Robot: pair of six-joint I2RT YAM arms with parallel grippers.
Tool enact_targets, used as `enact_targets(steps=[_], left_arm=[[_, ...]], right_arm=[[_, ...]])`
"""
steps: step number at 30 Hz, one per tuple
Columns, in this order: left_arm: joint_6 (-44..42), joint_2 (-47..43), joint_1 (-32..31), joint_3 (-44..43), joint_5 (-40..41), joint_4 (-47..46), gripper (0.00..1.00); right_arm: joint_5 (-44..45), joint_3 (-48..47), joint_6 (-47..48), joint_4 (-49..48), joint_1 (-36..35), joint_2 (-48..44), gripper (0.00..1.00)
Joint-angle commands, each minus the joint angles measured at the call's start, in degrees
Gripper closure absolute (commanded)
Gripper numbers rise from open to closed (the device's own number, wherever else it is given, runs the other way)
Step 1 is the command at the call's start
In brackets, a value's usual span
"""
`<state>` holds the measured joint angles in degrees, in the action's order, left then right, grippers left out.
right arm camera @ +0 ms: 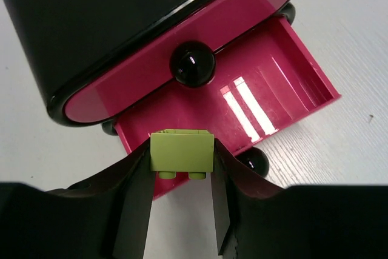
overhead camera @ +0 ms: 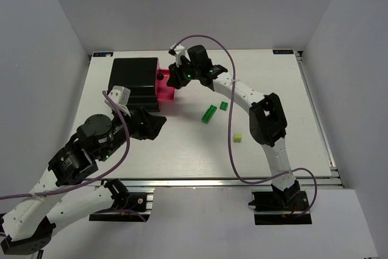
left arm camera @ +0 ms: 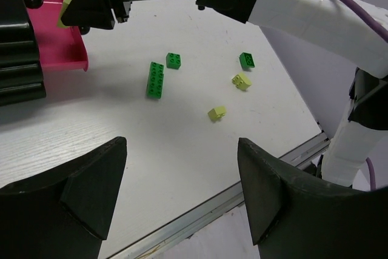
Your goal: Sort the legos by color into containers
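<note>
Now grips a pale yellow brick (right arm camera: pixel 182 151) with the right hand (right arm camera: pixel 182 161) at the open pink drawer (right arm camera: pixel 291 77) — holds the left hand (left arm camera: pixel 182 180) wide open and empty above the surface (left arm camera: pixel 170 141), near the green strip (left arm camera: pixel 155 80).

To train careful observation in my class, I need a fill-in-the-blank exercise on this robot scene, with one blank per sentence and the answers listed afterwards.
1. The right gripper clamps a small brick coloured pale ___.
2. The drawer pulled out of the black cabinet is ___.
3. The longest brick lying on the table is ___.
4. The left gripper stands ___, holding nothing.
Missing words: yellow; pink; green; open.
</note>
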<state>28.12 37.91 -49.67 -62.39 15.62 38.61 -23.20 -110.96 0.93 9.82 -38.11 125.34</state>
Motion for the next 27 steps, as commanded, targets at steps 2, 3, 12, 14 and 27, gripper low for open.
enact_targets(steps=[2, 3, 12, 14, 27], left_arm=[[2.11, 0.15, -0.08, 0.86, -1.11, 2.61, 0.16], [2.29, -0.12, -0.08, 1.56, -1.29, 2.61, 0.16], [3.17, -0.82, -0.08, 6.66, -5.15, -2.48, 0.17], [3.00, 0.32, -0.08, 7.89, -6.38, -4.15, 0.21], [8.96, 26.30, -1.22, 15.65, -22.64, -32.28, 0.81]], right_arm=[[3.77, -5.23, 2.50, 0.72, -1.35, 3.15, 0.96], [3.95, -5.58, 2.85, 0.98, -1.53, 3.59, 0.87], [3.78, -5.15, 3.11, 2.04, -1.18, 0.97, 0.34], [3.34, -4.36, 3.03, 2.56, -1.18, -2.37, 0.33], [-5.22, 28.84, -4.45, 14.08, 25.24, -36.53, 1.00]])
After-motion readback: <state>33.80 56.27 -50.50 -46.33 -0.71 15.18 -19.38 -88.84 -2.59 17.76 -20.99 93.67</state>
